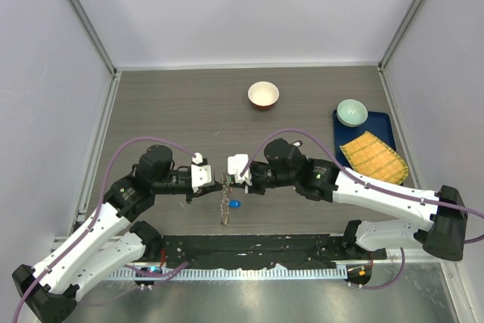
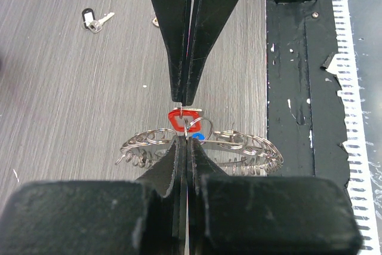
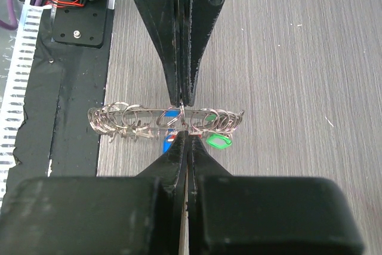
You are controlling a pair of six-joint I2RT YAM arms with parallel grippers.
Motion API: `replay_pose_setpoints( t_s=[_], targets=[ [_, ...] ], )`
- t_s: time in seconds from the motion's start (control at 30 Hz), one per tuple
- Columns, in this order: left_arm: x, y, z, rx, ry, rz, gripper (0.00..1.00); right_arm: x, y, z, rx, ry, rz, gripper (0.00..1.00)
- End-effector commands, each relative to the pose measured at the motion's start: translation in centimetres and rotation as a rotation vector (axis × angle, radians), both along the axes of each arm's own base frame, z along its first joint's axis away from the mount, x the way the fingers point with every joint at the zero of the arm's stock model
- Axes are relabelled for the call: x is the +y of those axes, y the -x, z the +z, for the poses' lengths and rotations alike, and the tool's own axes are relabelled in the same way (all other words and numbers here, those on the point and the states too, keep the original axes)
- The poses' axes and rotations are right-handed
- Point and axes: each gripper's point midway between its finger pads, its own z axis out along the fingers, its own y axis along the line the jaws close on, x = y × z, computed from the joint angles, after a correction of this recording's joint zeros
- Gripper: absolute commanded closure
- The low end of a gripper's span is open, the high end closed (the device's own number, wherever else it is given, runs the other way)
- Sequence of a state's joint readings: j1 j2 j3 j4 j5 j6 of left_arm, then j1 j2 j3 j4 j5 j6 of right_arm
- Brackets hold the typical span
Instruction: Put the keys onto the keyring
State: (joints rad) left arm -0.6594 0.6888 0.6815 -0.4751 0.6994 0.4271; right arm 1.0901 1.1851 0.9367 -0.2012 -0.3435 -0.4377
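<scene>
The keyring point(image 1: 225, 203) hangs edge-on between my two grippers above the table, fringed with small silver rings. My left gripper point(image 1: 218, 181) is shut on the keyring's edge point(image 2: 203, 150), as the left wrist view point(image 2: 186, 138) shows. My right gripper point(image 1: 236, 179) is shut on the red key point(image 2: 181, 121), held against the ring; its tips point(image 3: 187, 132) meet the keyring point(image 3: 131, 117). A blue key point(image 1: 235, 204) and a green key point(image 3: 219, 141) hang from the ring. A black key point(image 2: 93, 19) lies loose on the table.
A red-and-cream bowl point(image 1: 263, 94) stands at the back centre. A blue tray point(image 1: 384, 125) at the right carries a pale green bowl point(image 1: 352, 112) and a yellow ridged mat point(image 1: 373, 156). A black strip point(image 1: 249, 247) runs along the near table edge.
</scene>
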Motion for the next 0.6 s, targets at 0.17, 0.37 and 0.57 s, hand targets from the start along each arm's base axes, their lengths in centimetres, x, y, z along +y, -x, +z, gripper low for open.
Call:
replay_pose_setpoints(
  t_s=[0.17, 0.37, 0.57],
  targets=[
    [-0.78, -0.15, 1.90, -0.068, 0.062, -0.036, 1.00, 0.68, -0.30, 1.27, -0.011, -0.053, 0.000, 0.99],
    [-0.72, -0.31, 1.87, -0.070, 0.059, -0.027, 1.00, 0.68, -0.45, 1.36, -0.014, -0.055, -0.006, 0.99],
    [-0.65, -0.39, 1.87, -0.076, 0.058, -0.021, 1.00, 0.29, -0.53, 1.32, -0.019, -0.049, -0.016, 0.99]
  ],
)
